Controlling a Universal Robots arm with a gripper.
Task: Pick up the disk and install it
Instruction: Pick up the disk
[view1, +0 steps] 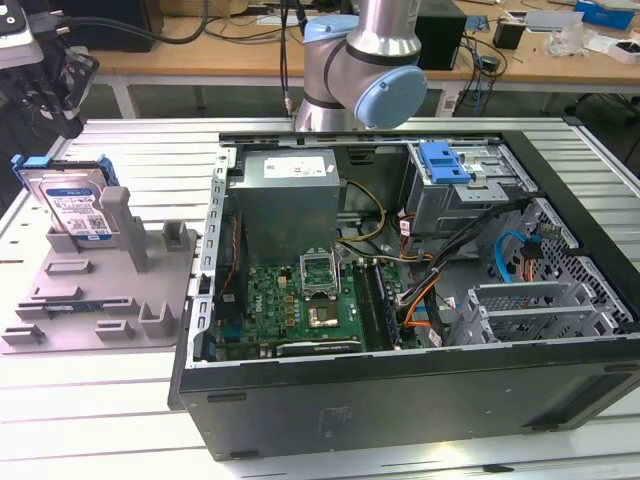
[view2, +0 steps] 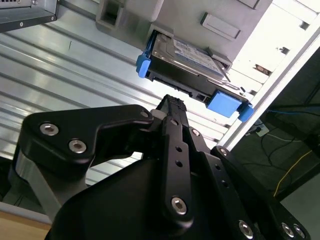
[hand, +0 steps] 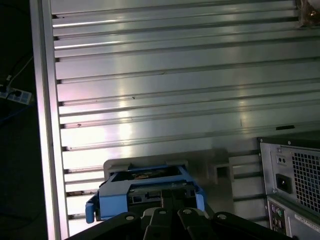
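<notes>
Hidden and cropped parts
In the first wrist view, the gripper (hand: 169, 200) covers the edge of the disk (hand: 145, 186) nearest it. In the exterior view, the arm (view1: 365, 60) is cropped by the top edge.

A: We see even, bright light in the exterior view; the case (view1: 400, 400) interior sits shaded.
B: Agreed, and we find glare streaking the table (hand: 175, 75) slats in both wrist views.
</notes>
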